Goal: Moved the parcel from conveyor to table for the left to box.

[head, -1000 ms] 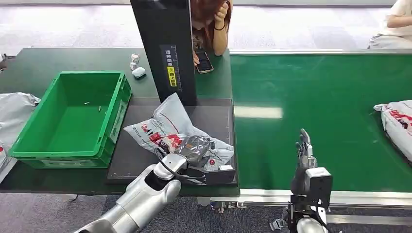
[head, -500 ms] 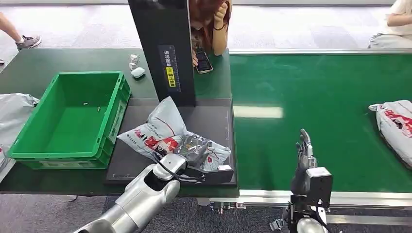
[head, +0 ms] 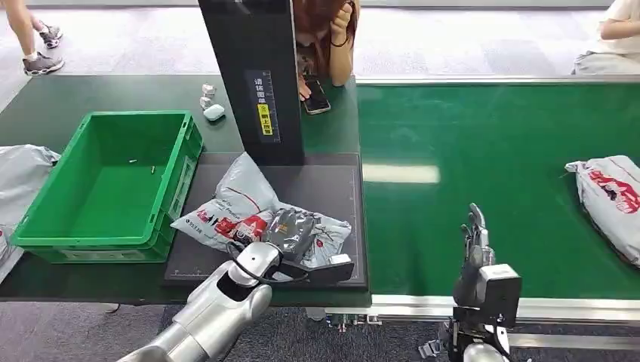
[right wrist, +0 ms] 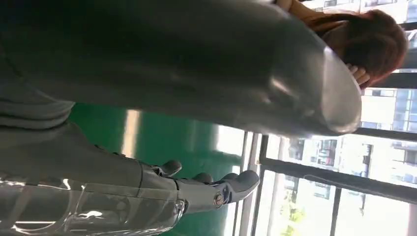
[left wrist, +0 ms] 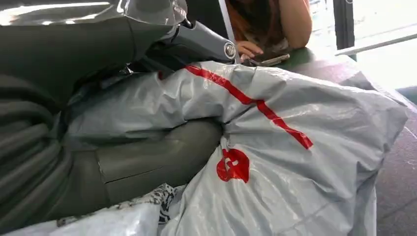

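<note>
left hand [head: 296, 235] grips grey poly mailer parcel [head: 226, 211] | soft, slippery, I hold bunched middle | right hand [head: 474, 245] fingers straight, empty

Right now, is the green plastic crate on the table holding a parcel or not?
No parcel in it. The green plastic crate shows its bare floor with a few small specks; the grey plastic parcel lies beside it on the black mat, held by the left hand.

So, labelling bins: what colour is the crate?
Green crate, clearest in the head view.
</note>
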Robot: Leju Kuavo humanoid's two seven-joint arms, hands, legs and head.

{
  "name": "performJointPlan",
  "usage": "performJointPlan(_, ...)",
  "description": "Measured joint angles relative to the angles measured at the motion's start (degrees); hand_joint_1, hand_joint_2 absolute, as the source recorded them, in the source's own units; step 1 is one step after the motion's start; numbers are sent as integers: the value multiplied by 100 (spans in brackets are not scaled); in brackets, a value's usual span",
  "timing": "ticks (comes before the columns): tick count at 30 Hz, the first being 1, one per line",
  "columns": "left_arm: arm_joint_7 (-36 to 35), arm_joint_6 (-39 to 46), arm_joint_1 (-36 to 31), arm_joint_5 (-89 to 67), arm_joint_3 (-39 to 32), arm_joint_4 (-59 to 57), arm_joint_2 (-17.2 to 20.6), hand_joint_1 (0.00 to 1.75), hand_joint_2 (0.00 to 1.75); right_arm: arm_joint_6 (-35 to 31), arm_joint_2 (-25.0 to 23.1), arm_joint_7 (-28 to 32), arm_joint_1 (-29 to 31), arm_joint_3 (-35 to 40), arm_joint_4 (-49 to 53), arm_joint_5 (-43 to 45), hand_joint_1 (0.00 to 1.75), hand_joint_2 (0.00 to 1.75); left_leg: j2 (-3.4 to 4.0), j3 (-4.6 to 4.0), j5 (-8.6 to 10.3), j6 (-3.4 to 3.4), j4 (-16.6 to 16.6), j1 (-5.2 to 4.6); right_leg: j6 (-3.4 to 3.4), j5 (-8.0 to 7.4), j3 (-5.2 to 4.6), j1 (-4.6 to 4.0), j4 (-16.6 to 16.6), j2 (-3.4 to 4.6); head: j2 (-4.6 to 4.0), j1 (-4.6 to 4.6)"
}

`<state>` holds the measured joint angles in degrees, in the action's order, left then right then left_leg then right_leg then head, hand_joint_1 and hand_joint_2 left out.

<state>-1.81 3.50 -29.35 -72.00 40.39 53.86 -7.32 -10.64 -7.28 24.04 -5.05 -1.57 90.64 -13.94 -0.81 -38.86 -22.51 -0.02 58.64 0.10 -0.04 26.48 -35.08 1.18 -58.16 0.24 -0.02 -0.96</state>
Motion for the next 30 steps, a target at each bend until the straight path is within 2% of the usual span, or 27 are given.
performJointPlan(5,15,180,14,-33,-22,6,9,175,175,4,-2,0,-11,0,17,0,0,0,0,0,0,0,0,0,0,0,0,0,0,0,0,0)
performJointPlan(12,251,2007,336,-639,-352,432,266,175,175,52,-20,26,-27,-17,39,63,0,0,3,-9,0,-1,0,1,-1,2,-10,-1,-3,1,0,0)
performJointPlan(19,752,3075,532,-942,-476,699,607,175,175,13,-20,177,118,-18,-111,299,0,0,1,-16,-7,8,0,4,-4,10,-14,2,-3,-1,0,0)
performJointPlan(30,977,3558,606,-977,-662,1230,920,175,175,-87,13,308,375,39,-470,496,0,0,2,-21,-7,9,0,3,-3,10,-20,6,-3,-1,0,0)
